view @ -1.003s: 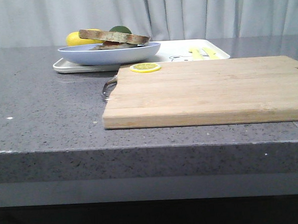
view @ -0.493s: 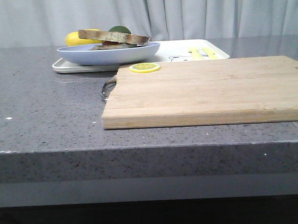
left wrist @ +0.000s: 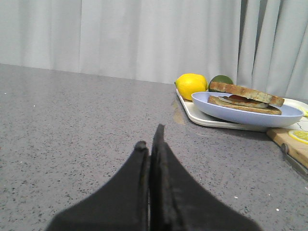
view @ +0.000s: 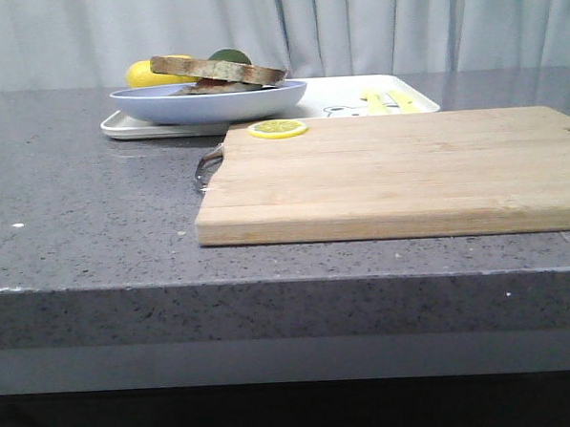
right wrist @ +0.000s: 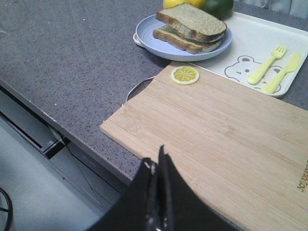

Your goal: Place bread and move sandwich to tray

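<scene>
Sandwich (right wrist: 191, 27) is seen already stacked on blue plate (right wrist: 149, 36), which rests on tray (right wrist: 250, 43) at the table's far side; task judged essentially done, only retreat or rest left. Left gripper (left wrist: 151, 144) is held low over bare table (left wrist: 72, 125), fingers closed, empty. Right gripper (right wrist: 159, 168) is hovering above cutting board (right wrist: 216, 125), fingers closed, empty.
</scene>
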Robot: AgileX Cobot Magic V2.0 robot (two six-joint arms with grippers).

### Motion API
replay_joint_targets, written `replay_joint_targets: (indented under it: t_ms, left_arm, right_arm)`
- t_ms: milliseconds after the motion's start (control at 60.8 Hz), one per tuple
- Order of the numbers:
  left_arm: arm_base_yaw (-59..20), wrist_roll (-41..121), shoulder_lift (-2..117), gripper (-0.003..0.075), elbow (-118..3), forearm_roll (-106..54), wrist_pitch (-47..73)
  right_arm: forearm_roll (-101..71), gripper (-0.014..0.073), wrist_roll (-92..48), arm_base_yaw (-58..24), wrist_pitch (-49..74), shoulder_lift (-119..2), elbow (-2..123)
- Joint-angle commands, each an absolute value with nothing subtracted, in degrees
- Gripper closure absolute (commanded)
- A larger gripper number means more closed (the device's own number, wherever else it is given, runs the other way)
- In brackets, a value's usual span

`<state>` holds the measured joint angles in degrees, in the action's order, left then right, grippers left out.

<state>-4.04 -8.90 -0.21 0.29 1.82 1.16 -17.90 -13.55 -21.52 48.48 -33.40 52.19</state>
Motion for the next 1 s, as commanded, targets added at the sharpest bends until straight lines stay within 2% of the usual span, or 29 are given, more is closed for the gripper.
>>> replay_joint_targets:
  t_ms: [0, 740, 855, 986]
  left_arm:
    - [-3.84, -8.70, -1.54, 0.0741, 0.29, 1.95, -3.37]
    - [-3.84, -8.70, -1.54, 0.0741, 0.29, 1.95, -3.37]
    - [-3.84, -8.70, -1.45, 0.0741, 0.29, 1.95, -3.37]
    - [-3.84, -8.70, -1.45, 0.0741, 0.29, 1.95, -3.37]
  right_arm:
    - [-19.09, 0.0662, -13.42, -21.32, 44.66, -33.46, 53.59]
    - [-19.21, 0.0662, -13.42, -21.38, 44.39, -32.85, 53.10]
    - [-19.46, 0.0661, -13.42, -18.25, 42.83, -31.18, 50.78]
    - [-19.56, 0.0661, -13.42, -11.52, 32.61, -25.71, 43.12]
